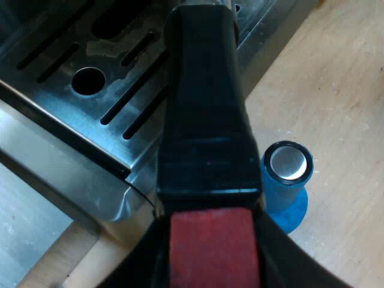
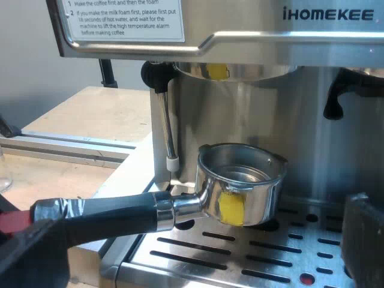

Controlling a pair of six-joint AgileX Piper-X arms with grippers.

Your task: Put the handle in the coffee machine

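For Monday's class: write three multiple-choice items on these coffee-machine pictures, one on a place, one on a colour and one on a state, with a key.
1. Where is the holder's basket relative to the brew head?
A) locked into it
B) below it, above the drip tray
C) lying on a table

2. What colour is the tamper's body?
A) blue
B) green
C) white

3. The basket is:
A) heaped with grounds
B) full of water
C) empty

Key:
1 B: a clear gap shows between the basket and the brew head, with the tray beneath.
2 A: the body under its metal end is blue.
3 C: bare metal shows inside.
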